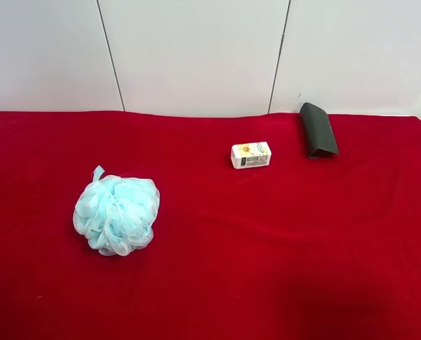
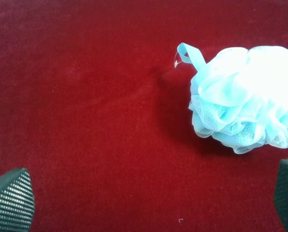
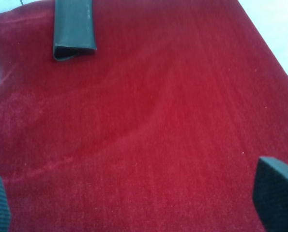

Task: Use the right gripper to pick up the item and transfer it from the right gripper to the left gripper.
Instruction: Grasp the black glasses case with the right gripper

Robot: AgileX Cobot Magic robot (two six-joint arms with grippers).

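Right gripper spread wide over red cloth, item lying apart, left gripper equally wide, empty, near pouf

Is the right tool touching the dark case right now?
Apart. The right wrist view shows the dark case lying well beyond the open right tool, with a wide stretch of bare red cloth between them.
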